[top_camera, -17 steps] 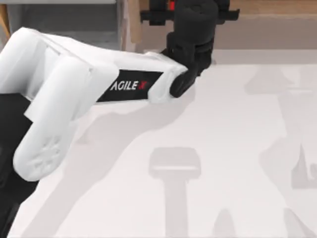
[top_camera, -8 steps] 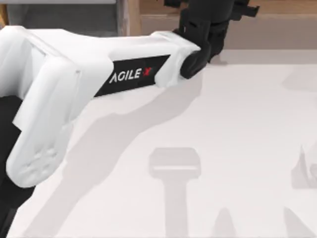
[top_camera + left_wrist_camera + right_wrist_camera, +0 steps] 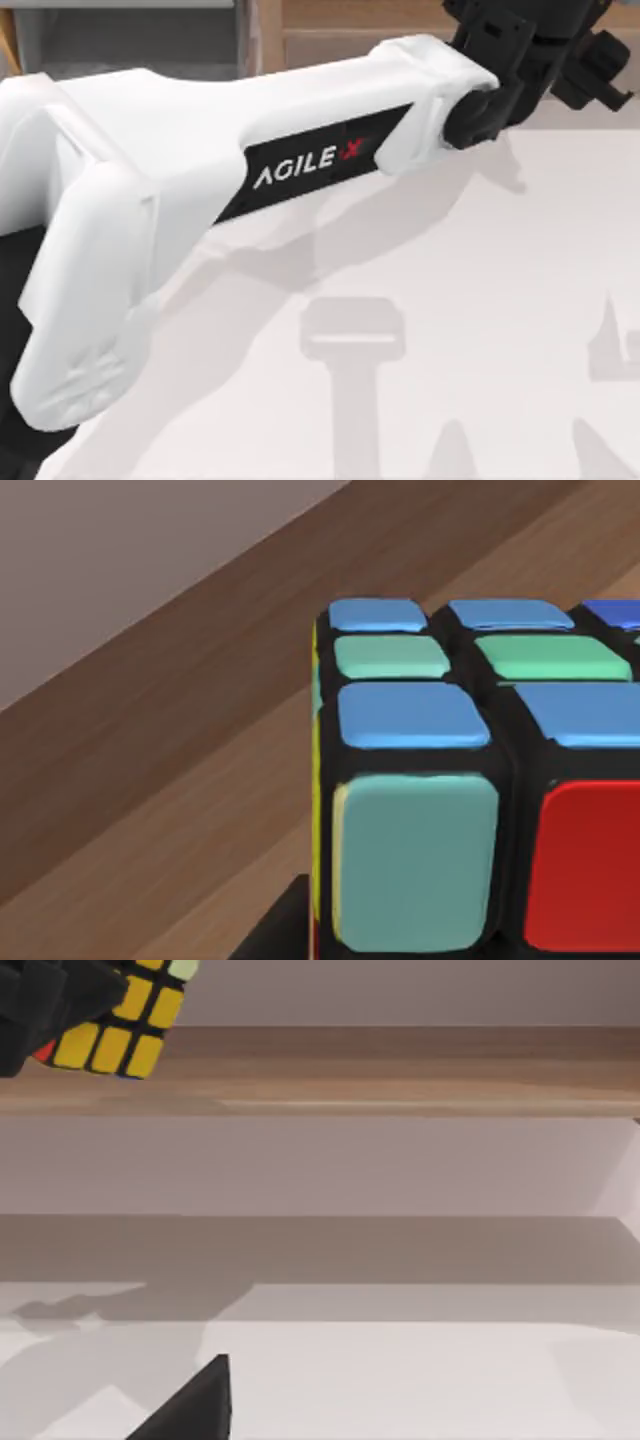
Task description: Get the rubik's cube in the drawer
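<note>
The rubik's cube [image 3: 470,780] sits close in the left wrist view, showing blue, green, turquoise and red squares in a black frame. The right wrist view has the cube [image 3: 125,1025] yellow-faced, held in the air in front of the long wooden shelf [image 3: 400,1070]. My left gripper [image 3: 40,1000] is shut on it. From above, my left arm reaches across the table and its gripper [image 3: 540,35] is over the back right, by the shelf [image 3: 380,20]. The grey-walled drawer [image 3: 150,45] lies at the back left, well left of the gripper. One dark finger [image 3: 195,1405] of my right gripper shows low over the table.
The white table [image 3: 450,300] carries only shadows of the arms. The wooden shelf runs along the back edge, with a pale wall [image 3: 350,1165] under it. A light-wood panel [image 3: 268,40] stands at the drawer's right side.
My left arm has swung to the right along the back edge, carrying the cube from the middle of the shelf toward the back right corner. Its forearm now stretches further across the table.
</note>
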Available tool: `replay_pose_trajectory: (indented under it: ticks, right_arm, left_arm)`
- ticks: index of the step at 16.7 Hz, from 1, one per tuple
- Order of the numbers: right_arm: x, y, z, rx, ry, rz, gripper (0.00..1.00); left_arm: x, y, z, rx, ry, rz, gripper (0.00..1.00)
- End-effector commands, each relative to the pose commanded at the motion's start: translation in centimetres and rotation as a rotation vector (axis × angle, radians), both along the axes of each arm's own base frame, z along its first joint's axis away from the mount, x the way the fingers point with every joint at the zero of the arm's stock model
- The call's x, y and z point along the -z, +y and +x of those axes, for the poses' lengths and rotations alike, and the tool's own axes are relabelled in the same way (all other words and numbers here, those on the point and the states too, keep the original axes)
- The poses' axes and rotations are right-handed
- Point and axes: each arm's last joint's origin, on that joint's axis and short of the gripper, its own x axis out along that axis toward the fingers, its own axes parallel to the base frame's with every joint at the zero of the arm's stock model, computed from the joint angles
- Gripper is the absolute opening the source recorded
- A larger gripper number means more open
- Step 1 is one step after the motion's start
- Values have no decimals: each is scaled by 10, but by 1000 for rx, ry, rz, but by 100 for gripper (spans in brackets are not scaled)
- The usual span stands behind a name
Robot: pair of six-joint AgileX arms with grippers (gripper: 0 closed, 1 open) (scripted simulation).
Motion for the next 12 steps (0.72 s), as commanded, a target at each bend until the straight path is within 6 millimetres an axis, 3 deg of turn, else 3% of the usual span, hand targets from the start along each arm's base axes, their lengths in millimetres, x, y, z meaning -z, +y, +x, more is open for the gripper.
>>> replay_pose_trajectory:
  ticks: [3, 6, 9, 12]
  right_arm:
    - [0, 0, 0, 0, 0, 0, 100]
    - [0, 0, 0, 0, 0, 0, 100]
    - [0, 0, 0, 0, 0, 0, 100]
    - [0, 0, 0, 0, 0, 0, 100]
  left_arm:
    - [-6, -11, -20, 135, 75, 119, 0]
    - [-11, -9, -29, 229, 168, 233, 0]
    - [-20, 7, -27, 282, 274, 332, 0]
    - [-33, 39, -13, 281, 391, 408, 0]
